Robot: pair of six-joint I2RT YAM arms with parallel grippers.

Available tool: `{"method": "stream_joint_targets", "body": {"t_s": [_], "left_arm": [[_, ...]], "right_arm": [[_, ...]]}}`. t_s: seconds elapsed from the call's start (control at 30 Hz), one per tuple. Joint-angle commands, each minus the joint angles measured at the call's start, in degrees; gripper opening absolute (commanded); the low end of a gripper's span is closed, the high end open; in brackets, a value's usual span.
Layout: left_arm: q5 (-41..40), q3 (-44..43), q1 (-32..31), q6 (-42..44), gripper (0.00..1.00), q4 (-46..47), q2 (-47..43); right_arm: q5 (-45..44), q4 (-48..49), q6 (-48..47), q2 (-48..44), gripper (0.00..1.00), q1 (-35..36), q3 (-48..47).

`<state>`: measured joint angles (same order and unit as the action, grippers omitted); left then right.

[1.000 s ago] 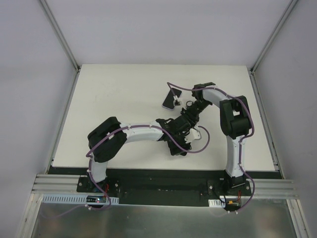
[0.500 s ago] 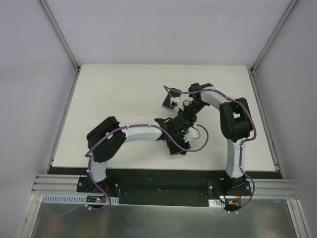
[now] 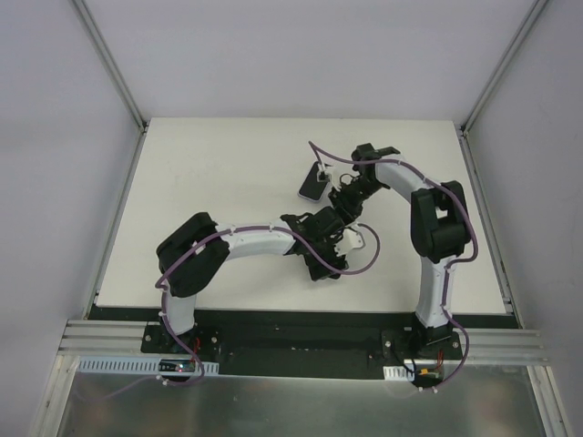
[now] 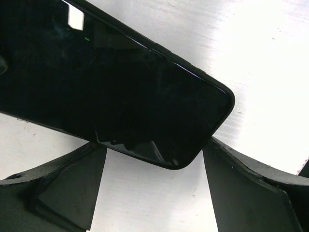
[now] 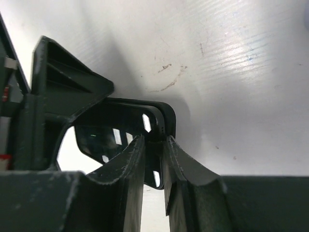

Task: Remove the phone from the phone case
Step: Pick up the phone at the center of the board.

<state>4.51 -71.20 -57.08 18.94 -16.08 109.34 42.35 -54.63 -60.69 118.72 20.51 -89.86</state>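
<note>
The phone (image 3: 312, 185) is black with a glossy dark screen (image 4: 111, 87) and sits in a dark phone case whose rim (image 5: 167, 116) shows around one corner. It is raised at an angle over the white table. My right gripper (image 3: 344, 193) pinches the cased phone's short edge between nearly closed fingers (image 5: 128, 166). My left gripper (image 4: 153, 181) stands open below the phone's opposite rounded corner, with one finger (image 4: 72, 186) on each side and bare table between them. One of its fingers (image 5: 63, 92) also shows in the right wrist view.
The white table (image 3: 209, 182) is bounded by metal frame posts (image 3: 109, 64) at the back corners and grey walls. Purple cables (image 3: 364, 259) loop off both arms near the phone. Both arms crowd the table's middle right.
My right fingers have closed further on the phone's edge, and the phone has shifted slightly under that grip. My left jaws have opened wider and the arm has edged towards the back.
</note>
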Motion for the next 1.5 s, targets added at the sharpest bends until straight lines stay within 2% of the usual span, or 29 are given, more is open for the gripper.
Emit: {"method": "stream_joint_targets", "body": {"t_s": [0.0,0.27,0.63,1.0,1.47], "left_arm": [[-28.07,1.51,8.12,7.78,0.81,10.19,6.15],[-28.77,0.01,8.48,7.34,0.81,9.22,7.29],[-28.42,0.45,8.48,7.51,0.8,8.96,7.29],[-27.45,1.15,8.48,7.6,0.77,8.69,6.33],[-24.38,1.76,8.39,8.04,0.78,7.11,4.22]], "right_arm": [[14.78,-32.03,7.34,-4.54,0.25,2.51,0.74],[14.43,-32.3,6.98,-6.13,0.24,2.51,2.32],[12.76,-28.61,8.65,-2.97,0.21,2.43,3.82],[8.46,-19.56,18.4,1.96,0.0,0.93,3.03],[4.23,-13.4,25.88,4.77,0.0,-3.99,1.01]]}}
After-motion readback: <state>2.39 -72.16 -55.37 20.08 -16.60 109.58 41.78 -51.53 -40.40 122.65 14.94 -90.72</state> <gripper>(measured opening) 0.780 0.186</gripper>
